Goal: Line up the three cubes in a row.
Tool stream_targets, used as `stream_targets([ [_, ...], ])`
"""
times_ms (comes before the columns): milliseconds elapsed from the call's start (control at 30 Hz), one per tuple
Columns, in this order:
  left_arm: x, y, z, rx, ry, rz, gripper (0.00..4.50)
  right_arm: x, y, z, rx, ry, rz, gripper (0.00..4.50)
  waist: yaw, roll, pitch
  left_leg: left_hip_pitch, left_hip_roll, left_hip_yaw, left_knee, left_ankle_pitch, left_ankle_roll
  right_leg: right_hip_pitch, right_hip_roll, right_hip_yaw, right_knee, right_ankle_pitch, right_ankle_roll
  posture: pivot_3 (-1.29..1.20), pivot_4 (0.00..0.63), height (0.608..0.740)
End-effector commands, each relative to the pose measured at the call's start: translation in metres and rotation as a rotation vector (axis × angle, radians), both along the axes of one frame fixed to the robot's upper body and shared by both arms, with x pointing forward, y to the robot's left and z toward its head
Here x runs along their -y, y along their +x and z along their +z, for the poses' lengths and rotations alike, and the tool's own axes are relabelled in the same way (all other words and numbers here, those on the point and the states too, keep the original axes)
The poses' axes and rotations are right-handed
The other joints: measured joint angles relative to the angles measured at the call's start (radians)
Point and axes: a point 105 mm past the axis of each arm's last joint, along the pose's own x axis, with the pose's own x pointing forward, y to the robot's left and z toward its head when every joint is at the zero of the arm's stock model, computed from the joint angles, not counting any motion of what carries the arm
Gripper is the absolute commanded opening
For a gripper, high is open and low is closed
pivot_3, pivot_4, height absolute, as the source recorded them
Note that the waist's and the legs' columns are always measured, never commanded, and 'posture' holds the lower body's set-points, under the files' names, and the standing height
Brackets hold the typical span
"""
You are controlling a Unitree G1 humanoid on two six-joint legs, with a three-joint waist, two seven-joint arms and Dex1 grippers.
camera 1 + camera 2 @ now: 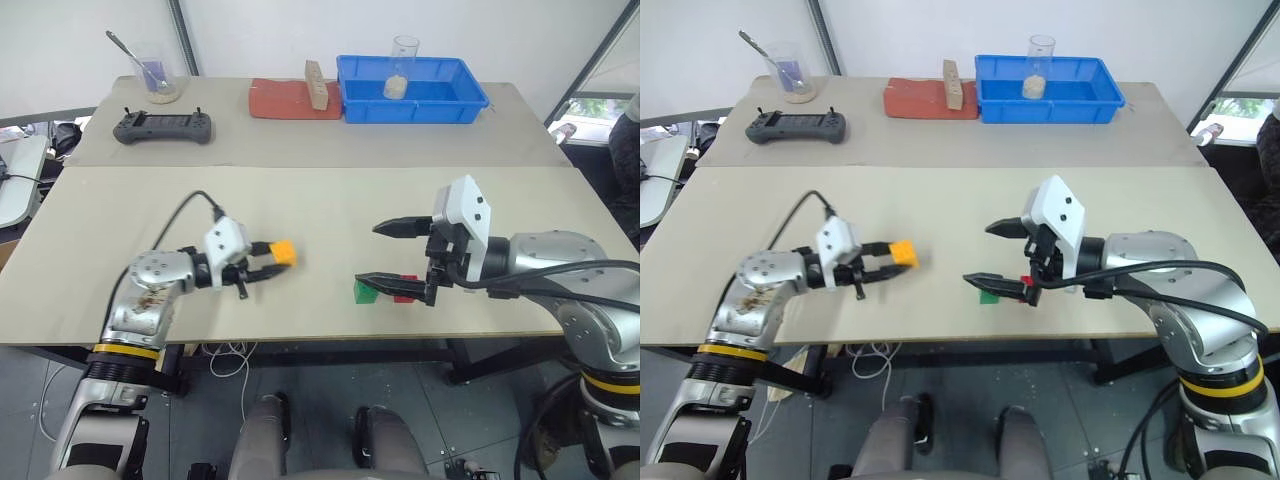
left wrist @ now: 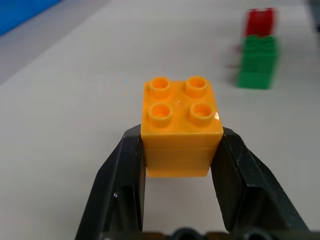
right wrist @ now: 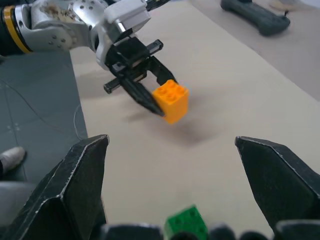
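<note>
My left gripper (image 1: 272, 258) is shut on the orange-yellow cube (image 1: 284, 252), studs up, held just above the table left of centre; the cube (image 2: 180, 125) sits between the black fingers (image 2: 120, 190) in the left wrist view. The green cube (image 1: 365, 291) and the red cube (image 1: 405, 288) rest side by side on the table near its front edge, with a small gap between them. My right gripper (image 1: 385, 254) hangs open over them, its lower finger (image 1: 395, 283) crossing in front of both. The green cube (image 3: 186, 222) also shows between the right gripper's wide fingers.
At the back of the table stand a blue bin (image 1: 410, 90) holding a glass, a red mat (image 1: 290, 100) with a tan wooden block (image 1: 316, 84), a black controller (image 1: 162, 127) and a glass with a spoon (image 1: 155, 75). The table's front edge (image 1: 300, 338) runs close below the cubes.
</note>
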Motion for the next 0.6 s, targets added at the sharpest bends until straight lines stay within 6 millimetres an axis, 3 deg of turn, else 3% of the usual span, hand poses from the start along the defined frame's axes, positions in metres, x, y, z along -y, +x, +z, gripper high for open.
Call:
stream_targets([
  [33, 0.023, -0.007, -0.003, 0.003, 0.025, -0.13, 1.33, 0.002, -0.008, 0.013, 0.065, 0.007, 0.008, 4.5, -0.001, 0.0, 0.0, 0.0, 0.0, 0.0, 0.0, 0.0, 0.0, 0.0, 0.0, 0.0, 0.0, 0.0, 0.0, 0.0, 0.15, 0.74],
  [233, 0.039, -0.011, -0.027, -0.028, 0.073, -0.219, 1.33, 0.007, -0.008, 0.012, 0.068, 0.009, -0.044, 4.5, 0.001, 0.0, 0.0, 0.0, 0.0, -0.001, 0.002, 0.0, 0.0, 0.0, 0.0, 0.0, 0.001, 0.0, 0.001, 0.0, 0.15, 0.74],
  [600, 0.043, -0.002, -0.031, -0.047, 0.067, -0.236, 1.33, 0.016, -0.012, 0.003, 0.062, 0.013, -0.086, 4.5, 0.002, -0.001, 0.0, 0.0, -0.001, -0.002, 0.003, 0.0, 0.001, 0.001, 0.0, 0.0, 0.0, -0.001, 0.003, 0.0, 0.15, 0.74],
])
